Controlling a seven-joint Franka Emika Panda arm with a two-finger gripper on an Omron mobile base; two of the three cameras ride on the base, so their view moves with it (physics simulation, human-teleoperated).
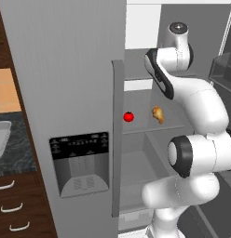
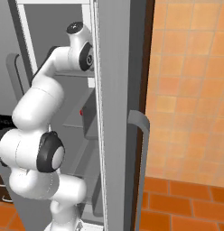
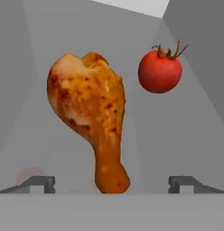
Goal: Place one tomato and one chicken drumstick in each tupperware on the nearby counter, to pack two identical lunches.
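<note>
Lying in the centre of the hand view is a golden-brown, speckled chicken drumstick point(image 3: 91, 122), its fat end toward the upper left and its narrow bone end pointing down to the bottom middle of the frame. Sitting to its upper right, apart from it, is a round red tomato with a dark green stalk point(image 3: 160, 71). Both are resting on a plain grey shelf of the open fridge point(image 3: 177, 135). The two-finger gripper point(image 3: 111, 182) is standing wide open, gripping nothing, with one dark fingertip at the lower left and the other at the lower right, and the drumstick's thin end is showing between them.

In the left base view the tomato point(image 1: 128, 116) and the drumstick point(image 1: 158, 114) are appearing small at mid-frame, side by side on the shelf, just left of the white arm point(image 1: 196, 116) that is reaching into the fridge. A tall grey fridge door with a dark dispenser panel point(image 1: 80, 162) is filling the left half. At the far left edge, one light-grey tupperware tray point(image 1: 0, 139) is sitting on the black marbled counter point(image 1: 17, 153), above dark brown drawers with curved silver handles point(image 1: 15, 207).
</note>
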